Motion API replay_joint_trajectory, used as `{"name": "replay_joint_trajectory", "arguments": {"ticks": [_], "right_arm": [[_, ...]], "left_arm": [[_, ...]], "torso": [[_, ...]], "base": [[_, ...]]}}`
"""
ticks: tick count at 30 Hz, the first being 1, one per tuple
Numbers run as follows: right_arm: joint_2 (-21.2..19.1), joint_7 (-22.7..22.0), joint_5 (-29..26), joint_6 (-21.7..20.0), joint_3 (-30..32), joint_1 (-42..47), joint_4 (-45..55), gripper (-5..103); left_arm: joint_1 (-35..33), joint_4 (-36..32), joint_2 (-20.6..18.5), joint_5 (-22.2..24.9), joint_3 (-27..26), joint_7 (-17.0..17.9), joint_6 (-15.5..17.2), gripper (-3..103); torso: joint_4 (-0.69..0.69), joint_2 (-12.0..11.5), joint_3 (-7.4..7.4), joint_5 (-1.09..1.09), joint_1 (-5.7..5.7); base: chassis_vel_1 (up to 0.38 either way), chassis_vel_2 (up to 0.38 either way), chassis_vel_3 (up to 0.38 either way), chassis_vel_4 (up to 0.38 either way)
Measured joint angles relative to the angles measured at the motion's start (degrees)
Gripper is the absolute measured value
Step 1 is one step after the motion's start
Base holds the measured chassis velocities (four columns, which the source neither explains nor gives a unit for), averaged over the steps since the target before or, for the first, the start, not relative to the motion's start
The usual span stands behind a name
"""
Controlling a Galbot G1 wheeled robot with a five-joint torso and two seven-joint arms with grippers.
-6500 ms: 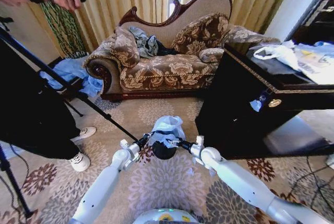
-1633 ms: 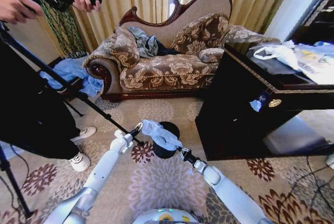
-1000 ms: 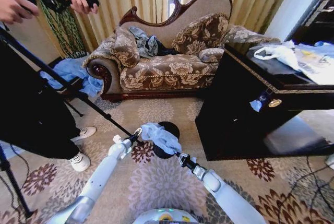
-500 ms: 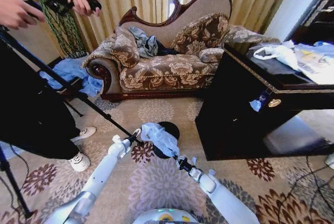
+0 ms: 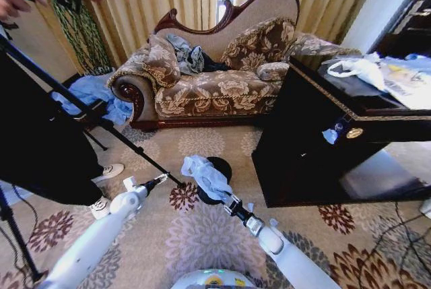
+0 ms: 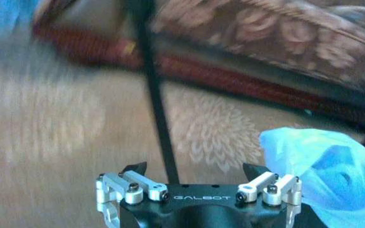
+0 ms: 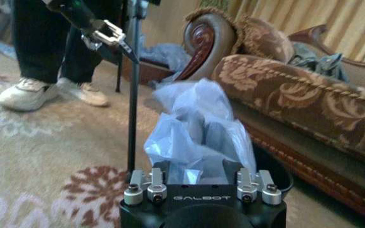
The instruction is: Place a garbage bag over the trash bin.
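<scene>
The garbage bag (image 5: 205,176) is a crumpled pale blue-white bundle lying over the near rim of the trash bin (image 5: 220,166), a small black cylinder on the carpet. My right gripper (image 5: 229,203) is half open around the bag's near end. In the right wrist view the garbage bag (image 7: 198,135) bunches up between that gripper's (image 7: 198,171) fingers, and a slice of the bin's rim (image 7: 277,176) shows beside it. My left gripper (image 5: 160,180) is open and holds nothing, a short way left of the bag. Its wrist view shows the left gripper (image 6: 195,168) with the garbage bag (image 6: 325,164) off to one side.
A black tripod leg (image 5: 128,144) slants down to the carpet just left of the bin. A person's white shoes (image 5: 108,188) stand further left. A patterned sofa (image 5: 215,80) is behind, a dark cabinet (image 5: 323,147) stands at right, and a blue cloth heap (image 5: 91,93) lies at the sofa's left end.
My left gripper has let go of the bag and drawn back to the left. The bag now lies over the bin as the right gripper opens.
</scene>
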State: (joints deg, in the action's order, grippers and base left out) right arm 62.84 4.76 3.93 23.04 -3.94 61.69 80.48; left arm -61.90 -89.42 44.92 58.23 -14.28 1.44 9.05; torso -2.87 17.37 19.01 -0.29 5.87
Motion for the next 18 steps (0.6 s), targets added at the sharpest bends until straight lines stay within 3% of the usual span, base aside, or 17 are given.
{"name": "replay_joint_trajectory", "arguments": {"ticks": [1,4,8,10,13,18], "right_arm": [[0.0,0.0,0.0,0.0,0.0,0.0,0.0,54],[-0.2,-0.3,-0.5,0.3,1.8,1.8,2.6,71],[-0.2,-0.3,-0.5,0.6,2.3,2.2,3.2,82],[0.1,-0.1,-0.7,1.6,3.4,3.0,4.3,92],[0.1,0.8,-1.5,2.7,4.5,4.2,6.0,99],[-0.2,1.7,-2.2,3.9,6.2,6.1,8.1,100]], "left_arm": [[0.0,0.0,0.0,0.0,0.0,0.0,0.0,100],[-0.1,-4.9,-3.2,-10.0,0.6,-1.0,-3.1,100],[0.1,-6.5,-4.3,-12.3,1.0,-1.2,-3.4,100],[1.2,-9.7,-6.6,-16.2,2.5,-1.8,-3.6,100],[2.9,-11.7,-9.0,-18.9,4.3,-2.8,-3.5,100],[5.6,-13.4,-12.9,-21.5,8.1,-4.4,-3.4,100]], "torso": [[0.00,0.0,0.00,0.00,0.00],[-0.03,0.0,0.00,0.01,0.00],[-0.03,0.0,0.00,0.01,0.00],[-0.02,0.0,0.00,0.00,0.00],[-0.02,0.0,0.00,0.00,-0.01],[-0.02,0.0,0.00,0.02,-0.01]], "base": [[0.000,0.000,0.000,0.000],[0.000,0.000,0.000,0.000],[0.000,0.000,0.000,0.000],[0.000,0.000,0.000,0.000],[0.000,0.000,0.000,0.000],[0.000,0.000,0.000,0.000]]}}
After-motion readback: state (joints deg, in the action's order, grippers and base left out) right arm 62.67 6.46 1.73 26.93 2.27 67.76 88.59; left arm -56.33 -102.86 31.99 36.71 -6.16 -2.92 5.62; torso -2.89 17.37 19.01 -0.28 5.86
